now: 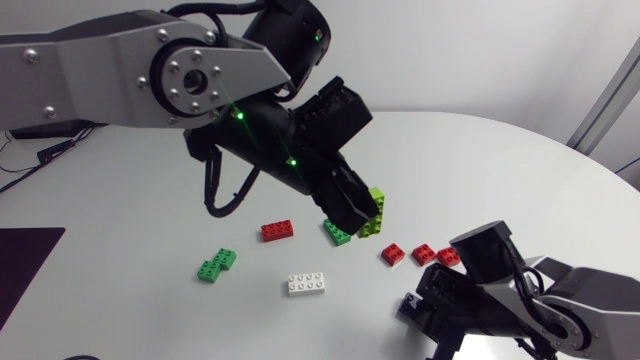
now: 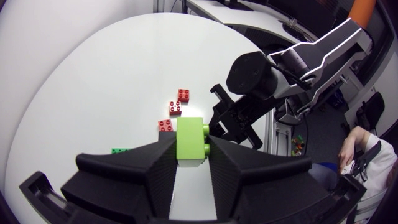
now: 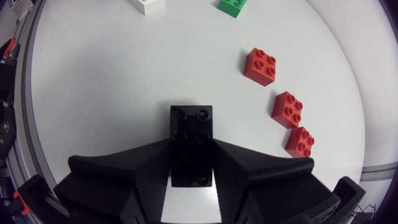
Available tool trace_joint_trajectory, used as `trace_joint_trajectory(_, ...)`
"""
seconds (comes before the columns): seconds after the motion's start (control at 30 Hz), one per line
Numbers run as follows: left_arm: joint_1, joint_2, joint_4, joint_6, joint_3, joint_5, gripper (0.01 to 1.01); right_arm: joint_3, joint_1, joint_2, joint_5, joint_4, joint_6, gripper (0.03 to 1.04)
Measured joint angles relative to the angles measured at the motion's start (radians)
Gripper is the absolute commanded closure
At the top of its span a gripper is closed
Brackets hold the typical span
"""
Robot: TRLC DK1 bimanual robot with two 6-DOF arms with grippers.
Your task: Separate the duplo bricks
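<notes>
My left gripper (image 1: 362,215) hangs over the middle of the table, shut on a lime green brick (image 1: 377,203); in the left wrist view the lime brick (image 2: 191,140) sits pinched between the fingers (image 2: 149,168). A darker green brick (image 1: 337,233) lies on the table right beside it. My right gripper (image 1: 418,308) is low at the front right, shut on a black brick (image 3: 191,143) that rests on the table between its fingers (image 3: 236,168). Three red bricks (image 1: 393,254) (image 1: 424,254) (image 1: 447,257) lie in a row just ahead of it.
Loose on the table are a red brick (image 1: 277,230), a green brick (image 1: 217,264) and a white brick (image 1: 307,284), all left of the grippers. The table's rounded edge (image 3: 37,124) runs close beside my right gripper. My right arm (image 2: 273,78) is to the right of the left gripper.
</notes>
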Motion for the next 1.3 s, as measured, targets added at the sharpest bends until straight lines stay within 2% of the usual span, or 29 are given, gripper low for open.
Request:
trace_joint_trajectory(0.1, 0.001, 0.0, 0.001, -0.032, 0.0, 0.001, 0.769, 0.0, -0.002, -0.004, 0.0, -0.002, 0.0, 0.56)
trace_joint_trajectory(0.2, 0.009, 0.004, 0.01, -0.066, 0.0, 0.01, 0.769, -0.004, -0.002, -0.044, 0.0, -0.033, 0.001, 0.35)
trace_joint_trajectory(0.33, 0.029, 0.024, 0.03, -0.119, 0.002, 0.023, 0.769, -0.003, -0.011, -0.183, 0.001, -0.111, 0.012, 0.21)
trace_joint_trajectory(0.43, 0.04, 0.038, 0.045, -0.159, 0.005, 0.023, 0.769, 0.014, -0.016, -0.299, 0.001, -0.178, 0.029, 0.21)
trace_joint_trajectory(0.6, 0.058, 0.05, 0.068, -0.22, 0.018, 0.064, 0.769, 0.084, -0.016, -0.379, 0.0, -0.197, 0.085, 0.21)
trace_joint_trajectory(0.97, 0.087, 0.087, 0.128, -0.341, 0.05, 0.156, 0.766, 0.255, -0.011, -0.389, 0.0, -0.131, 0.277, 0.21)
trace_joint_trajectory(1.13, 0.09, 0.103, 0.156, -0.356, 0.071, 0.166, 0.766, 0.329, 0.046, -0.381, 0.0, -0.102, 0.359, 0.22)
trace_joint_trajectory(1.3, 0.09, 0.115, 0.177, -0.371, 0.072, 0.17, 0.766, 0.379, 0.095, -0.346, -0.003, -0.077, 0.404, 0.23)
